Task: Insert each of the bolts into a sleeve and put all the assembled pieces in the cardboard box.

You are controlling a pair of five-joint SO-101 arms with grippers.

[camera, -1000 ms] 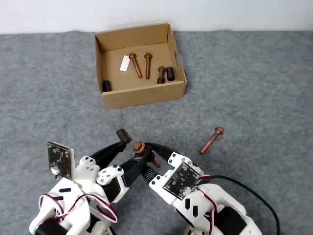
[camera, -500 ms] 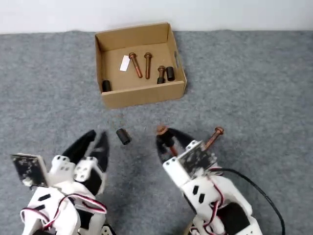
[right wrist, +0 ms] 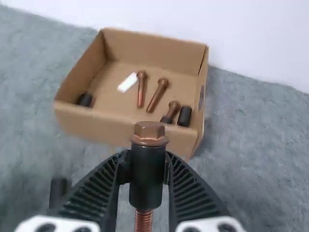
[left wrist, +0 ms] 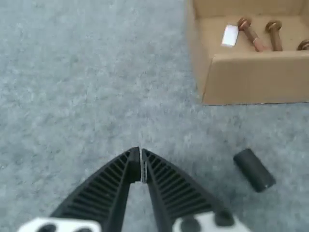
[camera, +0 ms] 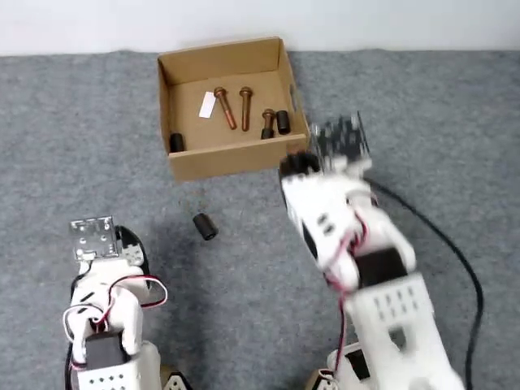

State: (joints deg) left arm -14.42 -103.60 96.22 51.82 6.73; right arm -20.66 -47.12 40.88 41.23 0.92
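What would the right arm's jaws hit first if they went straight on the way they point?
Most likely the near wall of the cardboard box, straight ahead of the right gripper, which is shut on a sleeved bolt. Height is hard to judge, so it might clear the rim.

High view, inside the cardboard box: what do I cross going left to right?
left sleeve → white tag → tilted bolt → straight bolt → bolt in a sleeve → right sleeve
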